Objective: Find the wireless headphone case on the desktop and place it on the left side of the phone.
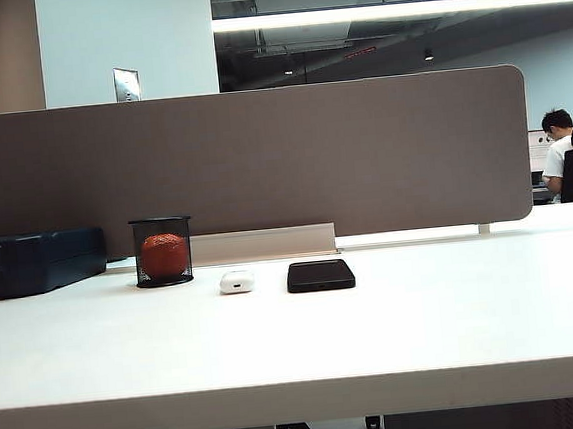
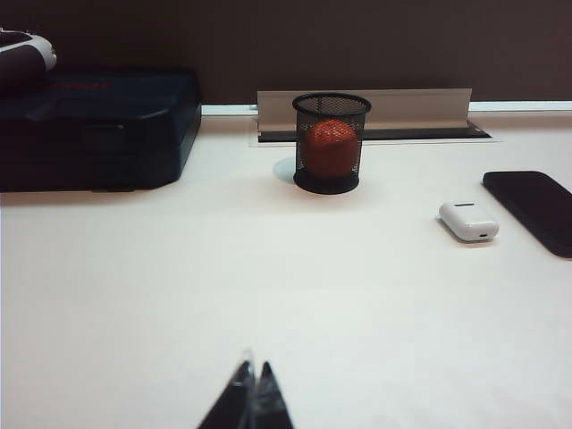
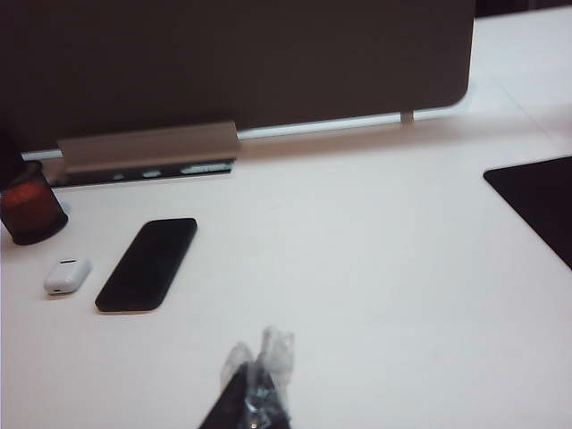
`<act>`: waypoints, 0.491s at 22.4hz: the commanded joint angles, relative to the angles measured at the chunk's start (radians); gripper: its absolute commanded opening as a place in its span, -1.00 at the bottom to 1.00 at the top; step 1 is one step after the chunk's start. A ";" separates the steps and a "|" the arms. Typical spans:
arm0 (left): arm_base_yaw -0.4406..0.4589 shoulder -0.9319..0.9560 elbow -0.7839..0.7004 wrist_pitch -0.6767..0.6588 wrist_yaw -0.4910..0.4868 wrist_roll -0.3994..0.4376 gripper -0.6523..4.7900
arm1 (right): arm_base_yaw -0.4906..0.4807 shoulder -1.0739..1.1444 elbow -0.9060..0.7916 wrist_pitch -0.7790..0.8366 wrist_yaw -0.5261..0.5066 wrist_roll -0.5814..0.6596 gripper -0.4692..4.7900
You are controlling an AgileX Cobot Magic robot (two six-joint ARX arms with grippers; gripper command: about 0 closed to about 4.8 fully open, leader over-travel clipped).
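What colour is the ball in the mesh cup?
Orange-red ball, clearest in the left wrist view.

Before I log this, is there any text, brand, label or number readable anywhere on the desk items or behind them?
None can be read.
Dark blue box: faint reddish lettering on its lid, too blurred to read.
Wireless headphone case: no marking visible.
Phone: dark face, no text.
Mesh cup with the orange-red ball: no label.
Wall plate above the partition: nothing legible.
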 commanded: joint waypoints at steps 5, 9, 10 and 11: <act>0.002 0.001 0.002 0.006 0.047 0.000 -0.78 | 0.000 -0.105 -0.172 0.138 -0.126 -0.004 -0.84; 0.001 0.001 0.002 0.005 0.072 0.000 -0.78 | 0.000 -0.113 -0.246 0.206 -0.112 -0.024 -0.84; 0.001 0.001 0.002 0.005 0.072 0.000 -0.78 | 0.000 -0.113 -0.269 0.227 -0.082 -0.035 -0.84; 0.001 0.001 0.002 0.005 0.071 0.000 -0.78 | 0.000 -0.114 -0.287 0.246 -0.063 -0.039 -0.84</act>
